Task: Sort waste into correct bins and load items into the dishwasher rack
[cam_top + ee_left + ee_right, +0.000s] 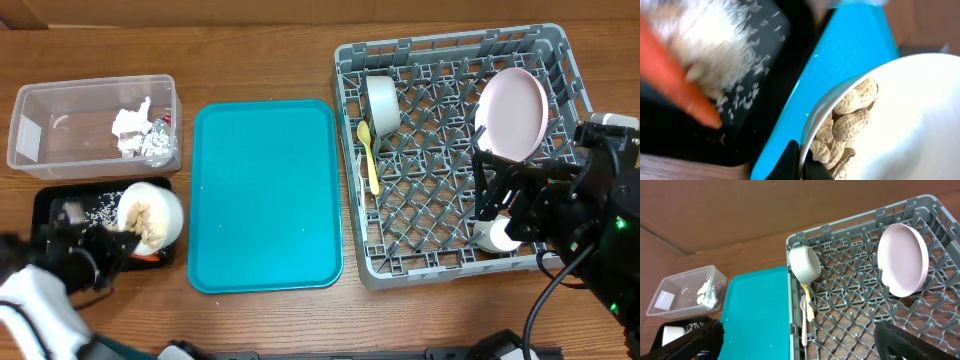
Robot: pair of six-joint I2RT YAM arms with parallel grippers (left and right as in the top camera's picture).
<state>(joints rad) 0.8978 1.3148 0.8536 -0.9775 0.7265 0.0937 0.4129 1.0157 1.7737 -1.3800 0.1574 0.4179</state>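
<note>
Pretty far along by the look of it. The clear tub [90, 85] at the back left of the desk [270, 60] already has the white napkin [130, 122] and the foil wrapper [155, 148] in it. The black tray [48, 200] in front of it has the white rice-like bits [100, 212] and the carrot [685, 95]. Over on the right, the dishwasher rack [440, 45] has the plate [512, 115] standing on edge near the back right. The other bowl [381, 103] lies on its side at the back left, with the yellow spoon [368, 155] just in front of it and the white fork [803, 322] right beside the spoon. The teal tray [265, 195] in the middle has nothing on it. So what's left, as far as I can judge, is the peanut bowl [150, 215]. It sits over the right end of the black tray, tipped, with the peanuts [850, 120] bunched at its low edge, so they'd need dumping before the bowl crosses over to the rack. The left pincer [801, 162] is closed down tight on that bowl's rim, one finger inside and one outside, right next to the peanuts. The right pincer [799, 330] hangs over the front right part of the rack, spread wide with nothing between its fingers. It doesn't touch the rack.
</note>
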